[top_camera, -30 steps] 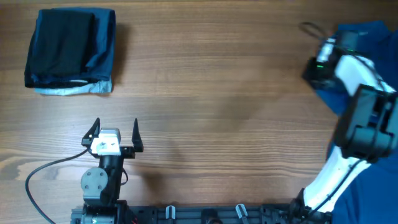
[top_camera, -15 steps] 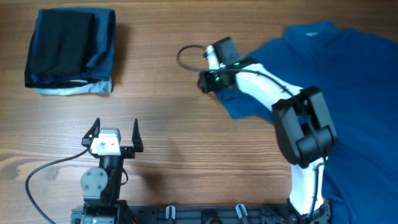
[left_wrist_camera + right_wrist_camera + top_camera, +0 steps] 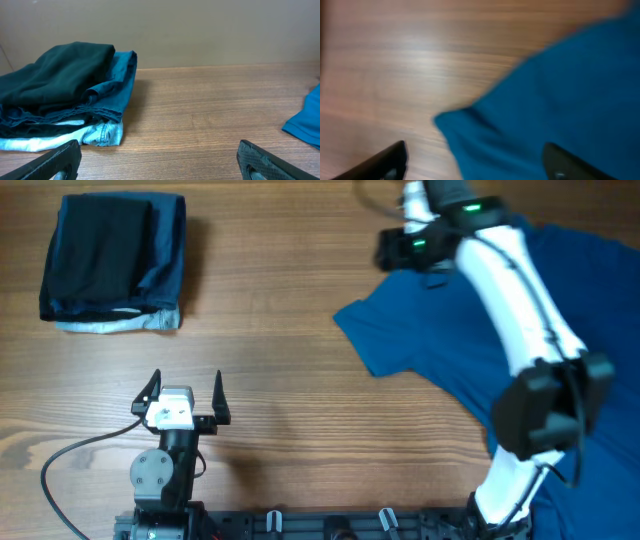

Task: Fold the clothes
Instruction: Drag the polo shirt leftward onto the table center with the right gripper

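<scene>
Hovering my right claw (image 3: 477,159) over the blue polo shirt (image 3: 440,340), jaws spread wide and nothing pinched between them. The shirt sprawls across the right side of the worktop (image 3: 300,430), one sleeve (image 3: 365,335) reaching toward the middle. My left claw (image 3: 185,380) sits near the front edge, wide open and empty, well apart from the folded dark garments (image 3: 112,260) at far left.
</scene>
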{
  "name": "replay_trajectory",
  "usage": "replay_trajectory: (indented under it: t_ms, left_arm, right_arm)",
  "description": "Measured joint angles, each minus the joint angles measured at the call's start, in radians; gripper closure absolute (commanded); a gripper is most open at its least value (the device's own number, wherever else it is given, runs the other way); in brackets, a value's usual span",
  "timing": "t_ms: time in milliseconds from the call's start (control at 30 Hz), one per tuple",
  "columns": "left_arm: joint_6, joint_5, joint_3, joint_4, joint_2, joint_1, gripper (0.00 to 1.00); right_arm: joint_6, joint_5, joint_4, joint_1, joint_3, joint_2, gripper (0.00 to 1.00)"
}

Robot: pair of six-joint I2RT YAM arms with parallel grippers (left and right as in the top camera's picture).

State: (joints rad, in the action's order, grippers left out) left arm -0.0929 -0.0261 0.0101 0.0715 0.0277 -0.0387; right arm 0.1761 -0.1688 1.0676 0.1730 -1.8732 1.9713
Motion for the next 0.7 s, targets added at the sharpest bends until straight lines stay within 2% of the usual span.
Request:
replay_trajectory:
  t_ms: [167,300,400,500,633,700]
  left_arm:
    - [0.000,0.000,0.000,0.000,0.000,0.000,0.00]
    - [0.000,-0.001,0.000,-0.001,0.000,0.000,0.00]
    - [0.000,0.011,-0.004,-0.093,0.000,0.000,0.00]
    - [0.000,0.103,0.000,-0.190,0.000,0.000,0.00]
    - [0.001,0.228,0.099,-0.106,0.081,0.000,0.00]
    - [0.001,0.267,0.233,-0.046,0.200,0.000,0.00]
  right_arm:
    - [0.014,0.043,0.090,-0.227,-0.006,-0.082,0.00]
    - [0.022,0.052,0.140,-0.348,-0.008,-0.084,0.00]
    - [0.022,0.058,0.143,-0.382,-0.008,-0.084,0.00]
    - [0.023,0.058,0.129,-0.386,-0.008,-0.084,0.00]
    - [0.025,0.058,0.106,-0.386,-0.008,-0.084,0.00]
    - [0.026,0.060,0.092,-0.386,-0.008,-0.084,0.00]
